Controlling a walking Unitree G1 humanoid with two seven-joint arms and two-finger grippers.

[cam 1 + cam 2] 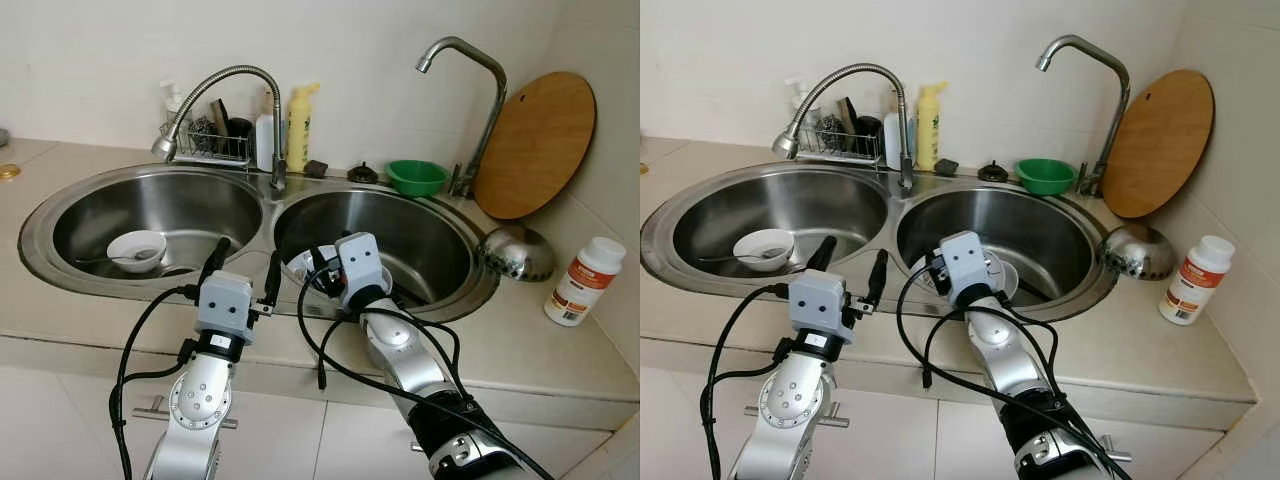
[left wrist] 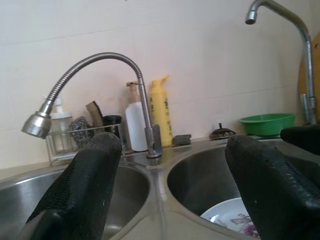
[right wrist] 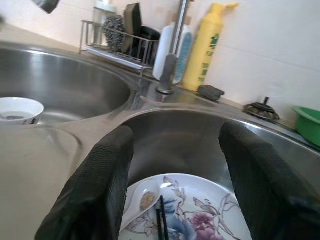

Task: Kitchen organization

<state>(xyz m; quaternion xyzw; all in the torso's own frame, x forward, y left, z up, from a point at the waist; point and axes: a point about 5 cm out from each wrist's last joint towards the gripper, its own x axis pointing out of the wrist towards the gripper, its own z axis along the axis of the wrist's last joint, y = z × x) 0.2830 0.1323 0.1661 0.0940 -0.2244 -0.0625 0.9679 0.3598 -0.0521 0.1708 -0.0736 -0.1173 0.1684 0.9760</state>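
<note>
Landmark: double round stainless-steel sink [image 1: 60, 215], set in a pale tiled counter.

- Floral-patterned white ceramic plate [image 3: 200, 220]: lies in the sink's right basin, at the near wall, directly below the right gripper [image 3: 175, 165]. A white spoon [image 3: 142, 200] and dark chopsticks [image 3: 161, 220] rest on it. Judged rigid, glazed, slippery if wet, breakable; best taken by the rim, kept level so the utensils do not slide off.
- Right gripper: over the right basin's near edge, black textured fingers spread wide, nothing held.
- Left gripper [image 1: 245, 268]: above the sink's near rim at the divider between basins, fingers wide apart, empty.
- Small white ceramic bowl [image 1: 137, 249]: on the left basin's floor, a spoon in it. Light, fragile.
- Flexible ribbed steel tap [image 1: 215, 85]: rises behind the divider.
- Wire rack [image 1: 205, 145] with scourer and brushes, white bottle and yellow plastic bottle [image 1: 299, 125]: behind the sink.
- Green plastic bowl [image 1: 417, 177], tall steel tap [image 1: 480, 90], round wooden board [image 1: 535, 145]: behind the right basin.
- Steel bowl [image 1: 518, 250], inverted, and white pill bottle [image 1: 583, 282]: right of the sink.
</note>
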